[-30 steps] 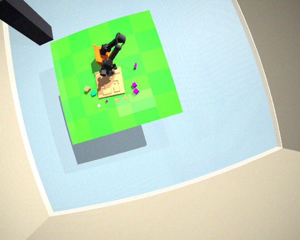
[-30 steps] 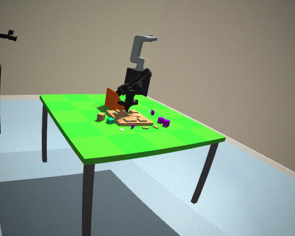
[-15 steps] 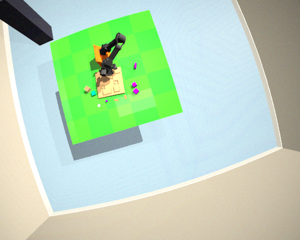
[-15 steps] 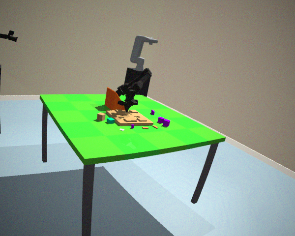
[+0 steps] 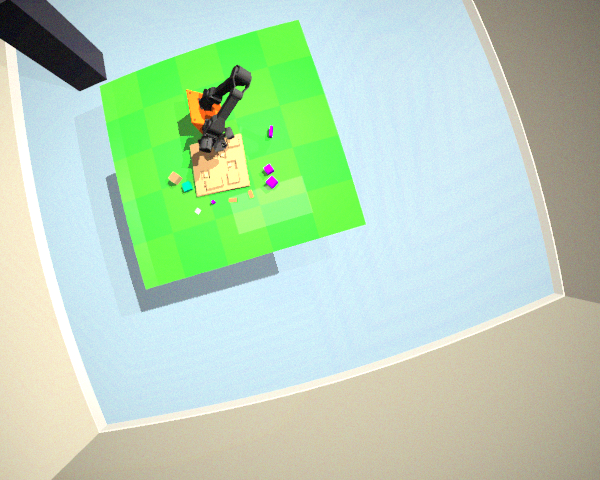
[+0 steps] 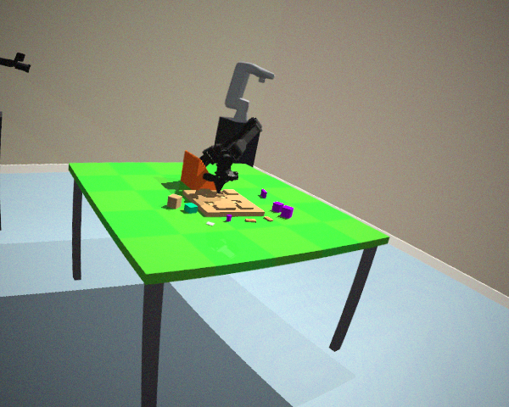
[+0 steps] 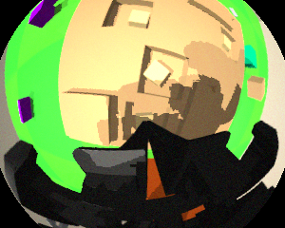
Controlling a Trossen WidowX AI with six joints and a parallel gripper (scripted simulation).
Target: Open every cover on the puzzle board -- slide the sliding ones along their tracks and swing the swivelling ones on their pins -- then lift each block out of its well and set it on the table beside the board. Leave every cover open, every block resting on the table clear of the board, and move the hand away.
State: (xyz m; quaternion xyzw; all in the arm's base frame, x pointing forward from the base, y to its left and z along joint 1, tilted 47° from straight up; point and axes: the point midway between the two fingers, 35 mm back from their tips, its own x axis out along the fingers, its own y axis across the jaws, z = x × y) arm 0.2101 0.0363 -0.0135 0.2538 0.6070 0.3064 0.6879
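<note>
The tan puzzle board [image 5: 241, 178] [image 6: 210, 213] [image 7: 81, 52] lies on the green table, partly shaded. My gripper [image 6: 220, 191] [image 7: 146, 124] is shut and empty, its tips low over the board's end nearest the arm base. In the wrist view, a pale square piece [image 7: 157, 72] sits turned in a square recess ahead of the tips. Another pale piece [image 7: 139, 18] lies in a farther recess, and a third pale piece [image 7: 227, 42] is at the right. A raised tan plate [image 7: 87, 114] is left of the tips. Whether each piece is block or knob is unclear. The tips hide part of the board.
Purple blocks [image 5: 268, 168] [image 6: 286, 212] [image 7: 25, 109] lie on one side of the board; a tan cube [image 5: 174, 178] [image 6: 174, 201] [image 7: 256, 87] and a teal block [image 5: 186, 186] [image 6: 190, 208] [image 7: 250, 57] lie opposite. Small pieces lie off the far edge. An orange panel [image 5: 194, 108] [image 6: 193, 170] stands by the arm base.
</note>
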